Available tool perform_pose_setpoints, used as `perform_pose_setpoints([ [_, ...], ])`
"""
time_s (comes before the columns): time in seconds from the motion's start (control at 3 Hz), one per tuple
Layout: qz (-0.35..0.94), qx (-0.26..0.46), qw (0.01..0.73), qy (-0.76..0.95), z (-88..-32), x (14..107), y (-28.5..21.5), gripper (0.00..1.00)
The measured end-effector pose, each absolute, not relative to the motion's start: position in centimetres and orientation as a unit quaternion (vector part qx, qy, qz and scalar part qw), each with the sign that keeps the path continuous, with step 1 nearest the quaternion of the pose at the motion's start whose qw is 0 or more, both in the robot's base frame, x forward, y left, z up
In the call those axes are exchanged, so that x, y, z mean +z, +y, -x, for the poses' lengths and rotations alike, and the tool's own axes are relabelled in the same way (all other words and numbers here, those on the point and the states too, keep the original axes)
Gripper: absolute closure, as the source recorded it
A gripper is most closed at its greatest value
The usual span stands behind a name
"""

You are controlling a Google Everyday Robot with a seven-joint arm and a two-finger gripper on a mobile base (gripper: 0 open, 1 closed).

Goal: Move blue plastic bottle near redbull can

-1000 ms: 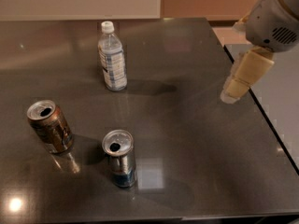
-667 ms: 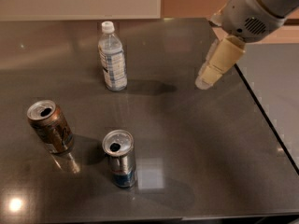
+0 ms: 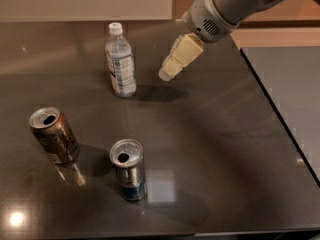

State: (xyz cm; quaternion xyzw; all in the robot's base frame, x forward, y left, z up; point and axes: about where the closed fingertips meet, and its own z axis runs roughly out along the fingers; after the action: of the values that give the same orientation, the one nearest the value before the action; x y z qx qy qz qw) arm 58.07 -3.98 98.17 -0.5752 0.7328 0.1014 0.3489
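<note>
The blue plastic bottle [image 3: 120, 61] stands upright at the back of the dark table, clear with a white cap and a white-and-blue label. The redbull can [image 3: 128, 169] stands upright near the front, silver with a blue lower band and an open top. My gripper [image 3: 167, 73] hangs above the table just right of the bottle, apart from it, holding nothing. Its cream fingers point down and to the left.
A wider brown can [image 3: 54, 135] stands at the front left, left of the redbull can. The dark table [image 3: 220, 144] ends at a right edge running diagonally, with grey floor beyond. A pale wall runs behind the table.
My arm has swung left across the table, bringing the gripper from the right edge to just right of the bottle. The bottle and both cans have not moved.
</note>
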Motion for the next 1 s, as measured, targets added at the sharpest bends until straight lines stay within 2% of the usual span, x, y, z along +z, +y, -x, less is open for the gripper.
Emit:
perform_pose_setpoints([
  [1.0, 0.57, 0.178, 0.377, 0.708, -64.4, 96.5, 6.3, 0.0],
])
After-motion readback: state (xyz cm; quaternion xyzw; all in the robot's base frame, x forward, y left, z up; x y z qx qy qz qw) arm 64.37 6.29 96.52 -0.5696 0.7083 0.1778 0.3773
